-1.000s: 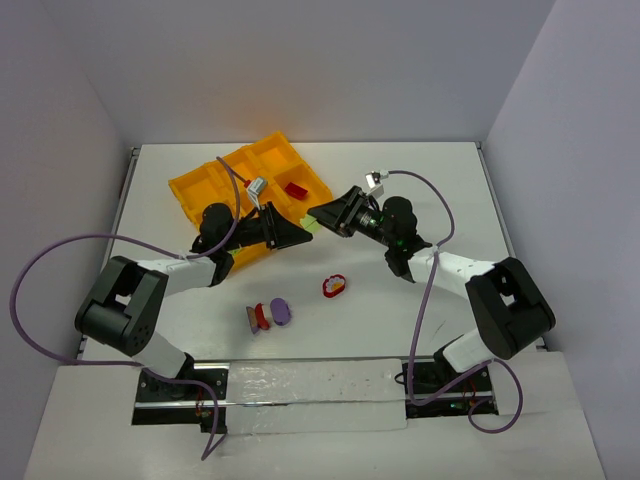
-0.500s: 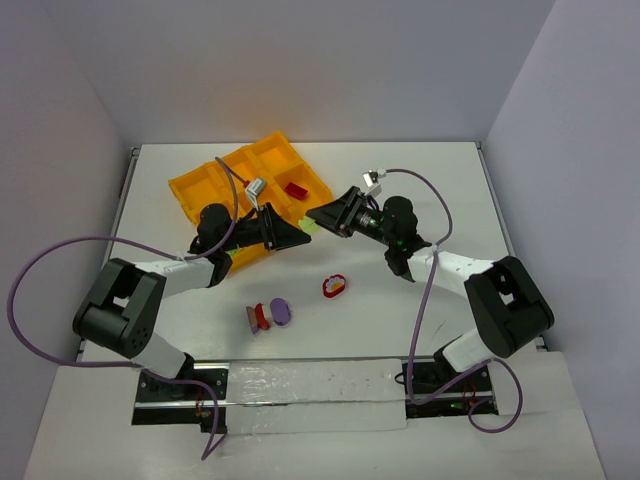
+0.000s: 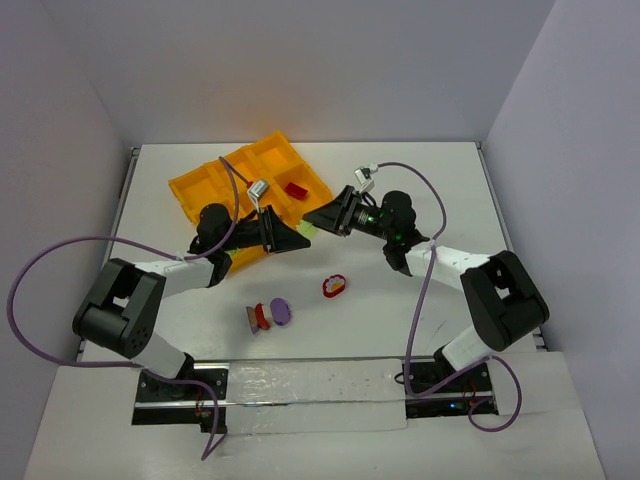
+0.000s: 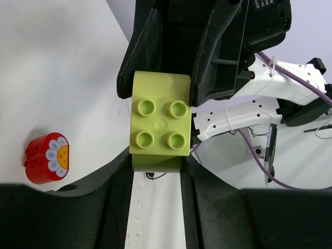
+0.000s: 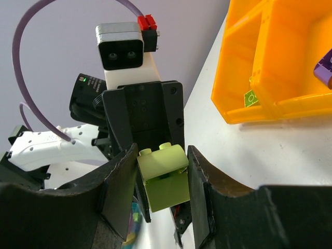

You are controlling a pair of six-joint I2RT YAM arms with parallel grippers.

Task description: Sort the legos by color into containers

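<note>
A yellow-green lego point(image 3: 308, 227) hangs above the table between both grippers, to the right of the orange-yellow tray point(image 3: 200, 190). My left gripper point(image 3: 299, 233) holds its lower end; in the left wrist view the lego point(image 4: 160, 122) sits between my fingers point(image 4: 116, 197). My right gripper point(image 3: 315, 219) closes on its other end; in the right wrist view the lego point(image 5: 163, 176) touches both fingers point(image 5: 122, 187). A red lego point(image 3: 295, 188) lies in a right-hand tray cell. A red flower-printed lego point(image 3: 334, 286) and a purple-and-red cluster point(image 3: 268, 314) lie on the table.
The tray point(image 5: 270, 78) shows in the right wrist view with a green piece point(image 5: 251, 96) and a purple piece point(image 5: 325, 66) in its cells. The red flower lego point(image 4: 46, 158) lies right of the left gripper. White walls enclose the table.
The right gripper has edged left toward the left gripper, and the left gripper has shifted slightly. The green lego stays between the two tips.
</note>
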